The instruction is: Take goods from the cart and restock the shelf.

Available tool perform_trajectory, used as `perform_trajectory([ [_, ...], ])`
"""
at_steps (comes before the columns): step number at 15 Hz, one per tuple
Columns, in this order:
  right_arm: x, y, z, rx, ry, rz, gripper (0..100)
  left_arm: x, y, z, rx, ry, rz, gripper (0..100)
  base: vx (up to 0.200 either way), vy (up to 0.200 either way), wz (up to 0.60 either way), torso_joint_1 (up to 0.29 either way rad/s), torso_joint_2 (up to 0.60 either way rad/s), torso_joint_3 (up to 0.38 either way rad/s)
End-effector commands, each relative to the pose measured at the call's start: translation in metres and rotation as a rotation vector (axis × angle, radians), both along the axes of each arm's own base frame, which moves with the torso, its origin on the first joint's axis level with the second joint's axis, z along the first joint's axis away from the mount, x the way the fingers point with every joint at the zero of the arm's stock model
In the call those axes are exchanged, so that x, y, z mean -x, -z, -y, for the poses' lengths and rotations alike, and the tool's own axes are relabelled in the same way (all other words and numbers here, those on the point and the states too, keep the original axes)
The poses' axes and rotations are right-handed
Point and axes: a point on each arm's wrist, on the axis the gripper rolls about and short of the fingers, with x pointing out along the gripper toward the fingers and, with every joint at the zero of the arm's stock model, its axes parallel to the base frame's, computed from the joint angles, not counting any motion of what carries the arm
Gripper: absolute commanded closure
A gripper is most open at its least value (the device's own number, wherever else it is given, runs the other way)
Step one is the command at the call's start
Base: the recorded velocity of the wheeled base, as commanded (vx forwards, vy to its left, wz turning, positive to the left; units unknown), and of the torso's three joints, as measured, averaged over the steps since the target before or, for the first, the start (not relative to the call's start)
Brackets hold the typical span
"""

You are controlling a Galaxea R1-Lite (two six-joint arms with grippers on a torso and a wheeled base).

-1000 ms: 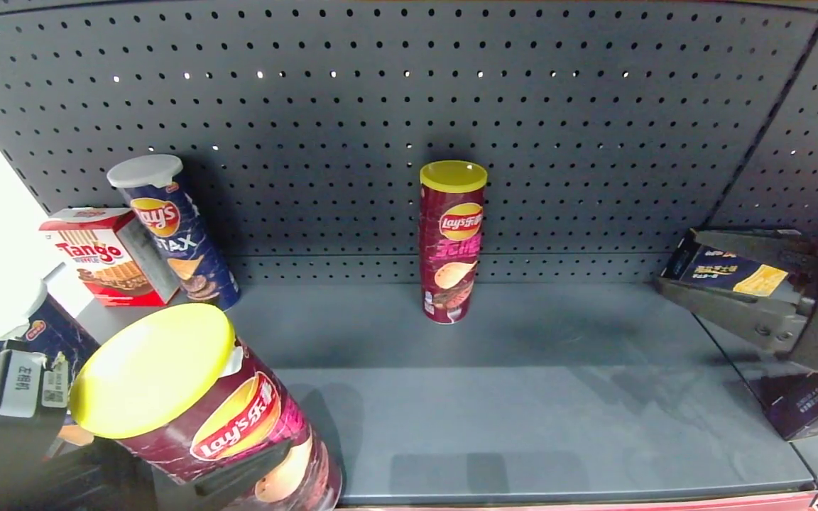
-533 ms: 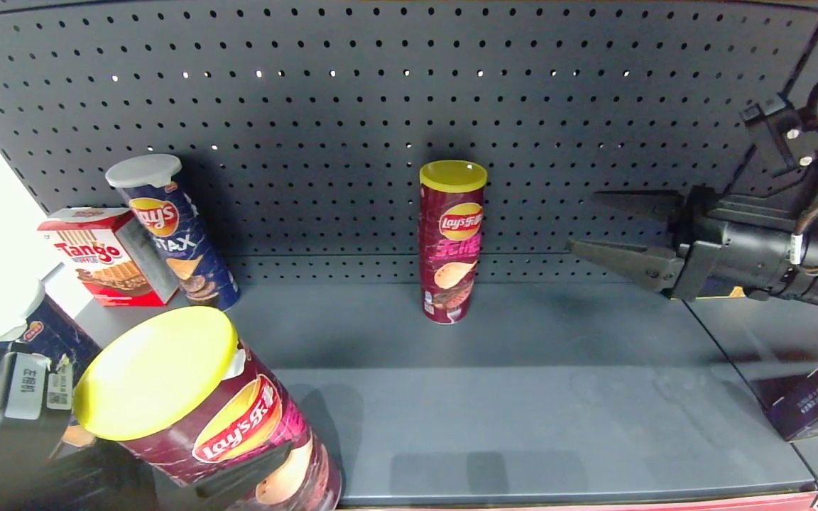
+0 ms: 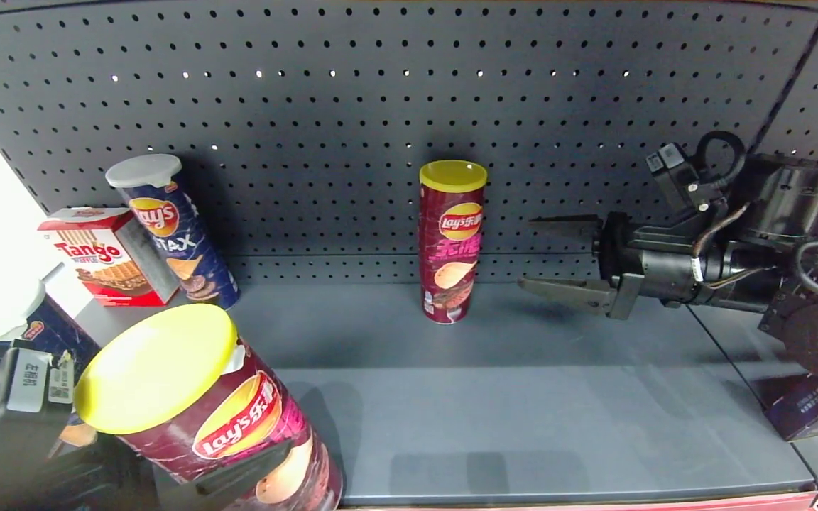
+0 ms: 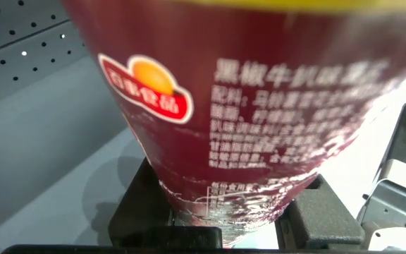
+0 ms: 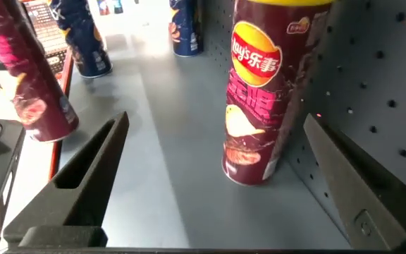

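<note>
Maroon can sits pinched in my left gripper; right gripper gapes beside the upright can on the shelf.

White glare at left; soft shadows cross the shelf.

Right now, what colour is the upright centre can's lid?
Yellow lid, clearest in the head view.
</note>
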Motion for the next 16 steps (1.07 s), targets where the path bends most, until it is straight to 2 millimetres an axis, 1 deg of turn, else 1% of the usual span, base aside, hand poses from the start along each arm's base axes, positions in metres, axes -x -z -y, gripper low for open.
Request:
perform_trajectory([
  [1, -0.017, 0.012, -0.012, 0.010, -0.016, -0.026, 0, -0.001, -0.002, 0.000, 0.004, 0.001, 0.005, 100, 0.000, 0.000, 0.00, 0.000, 0.00, 0.000],
  [4, -0.033, 0.022, -0.021, 0.017, -0.023, -0.043, 0, -0.001, -0.002, 0.000, 0.004, 0.001, 0.005, 100, 0.000, 0.000, 0.00, 0.000, 0.00, 0.000],
  [8, -0.050, 0.033, -0.029, 0.022, -0.025, -0.057, 0, 0.000, -0.001, 0.000, 0.004, 0.002, 0.005, 100, 0.000, 0.000, 0.00, 0.000, 0.00, 0.000],
  [12, -0.063, 0.042, -0.034, 0.026, -0.025, -0.064, 0, 0.000, 0.000, 0.000, 0.001, -0.001, 0.000, 100, 0.000, 0.000, 0.00, 0.000, 0.00, 0.000],
  [16, -0.071, 0.050, -0.048, 0.028, -0.052, -0.067, 0, 0.000, 0.000, 0.000, 0.000, -0.001, -0.002, 100, 0.000, 0.000, 0.00, 0.000, 0.00, 0.000],
])
